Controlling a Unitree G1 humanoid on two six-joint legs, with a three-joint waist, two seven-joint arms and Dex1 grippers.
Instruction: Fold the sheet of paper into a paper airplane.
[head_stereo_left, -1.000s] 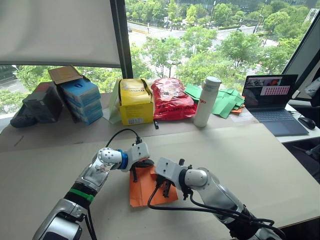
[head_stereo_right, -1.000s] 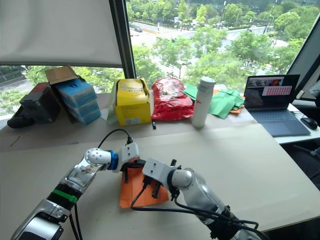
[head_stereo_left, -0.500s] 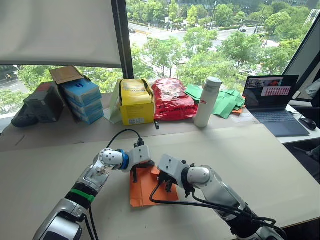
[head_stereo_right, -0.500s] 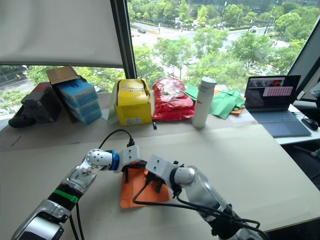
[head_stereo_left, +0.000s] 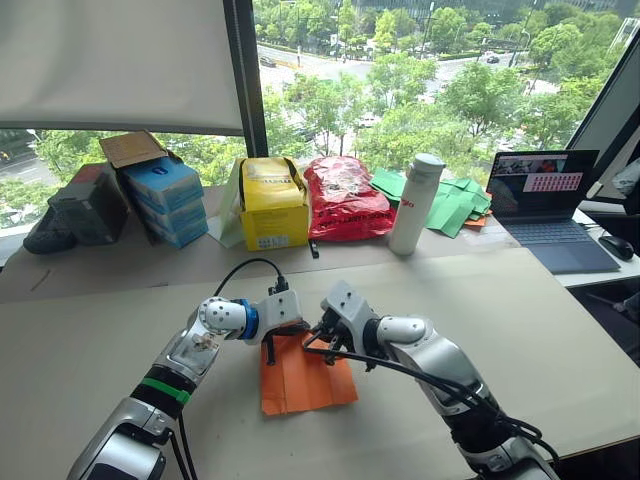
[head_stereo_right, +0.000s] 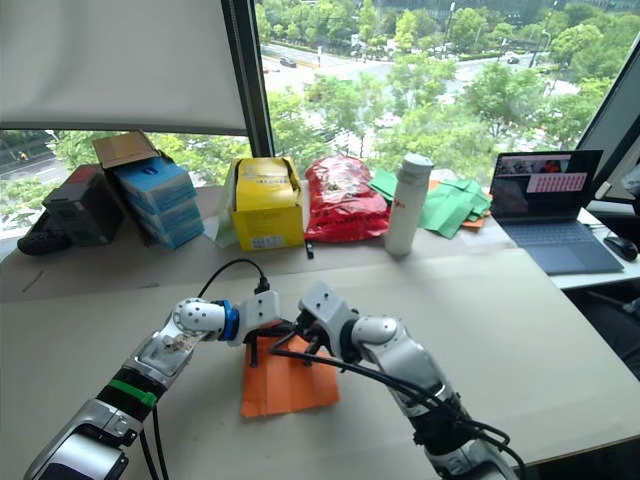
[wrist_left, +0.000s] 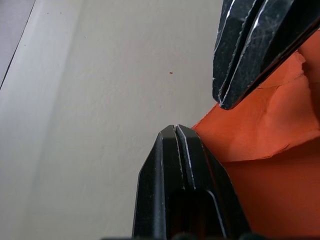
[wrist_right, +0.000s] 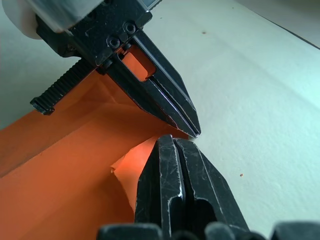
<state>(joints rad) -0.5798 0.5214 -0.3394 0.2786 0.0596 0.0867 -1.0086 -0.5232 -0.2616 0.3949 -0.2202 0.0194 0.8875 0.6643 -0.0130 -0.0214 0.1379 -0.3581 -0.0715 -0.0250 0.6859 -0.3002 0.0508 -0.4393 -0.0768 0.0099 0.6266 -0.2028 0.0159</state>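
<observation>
The sheet of paper (head_stereo_left: 306, 380) is a bright orange, creased and folded rectangle lying flat on the table in front of me. My left gripper (head_stereo_left: 278, 342) is shut, its tip resting at the paper's far edge; its fingertips (wrist_left: 175, 131) touch the corner of the orange sheet (wrist_left: 260, 145). My right gripper (head_stereo_left: 314, 340) is also shut and comes in from the right, its tip (wrist_right: 172, 140) almost meeting the left gripper's tip (wrist_right: 194, 131). A small flap of the paper (wrist_right: 127, 167) curls up beside the right fingers. Nothing shows between either pair of fingers.
Along the window ledge stand blue boxes (head_stereo_left: 162, 200), a yellow box (head_stereo_left: 270, 205), a red plastic bag (head_stereo_left: 345, 198), a white bottle (head_stereo_left: 413, 203) and green paper pieces (head_stereo_left: 455, 205). A laptop (head_stereo_left: 545, 205) and mouse (head_stereo_left: 613, 245) sit far right. Bare tabletop (head_stereo_left: 520, 330) surrounds the paper.
My right gripper has risen a little and turned, close to the left gripper's tip. The left gripper has stayed put.
</observation>
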